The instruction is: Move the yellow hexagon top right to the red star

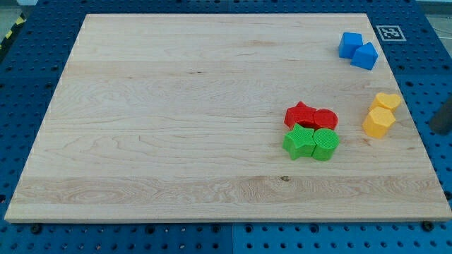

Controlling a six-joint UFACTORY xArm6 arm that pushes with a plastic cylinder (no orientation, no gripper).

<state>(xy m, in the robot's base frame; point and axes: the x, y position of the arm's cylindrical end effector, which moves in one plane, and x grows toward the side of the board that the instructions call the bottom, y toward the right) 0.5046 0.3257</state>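
Observation:
The yellow hexagon (379, 122) lies near the board's right edge, touching a second yellow block (386, 101) just above it. The red star (300, 114) sits left of them, touching a rounded red block (325, 118) on its right. The hexagon is to the right of the red pair, slightly lower, with a gap between. A dark blurred shape at the view's right edge is my rod; my tip (437, 128) is off the board, right of the yellow hexagon and apart from it.
A green star (299, 142) and a rounded green block (326, 144) lie directly below the red pair, touching it. Two blue blocks (349, 44) (365, 56) sit together at the top right. The wooden board (176, 127) rests on a blue perforated table.

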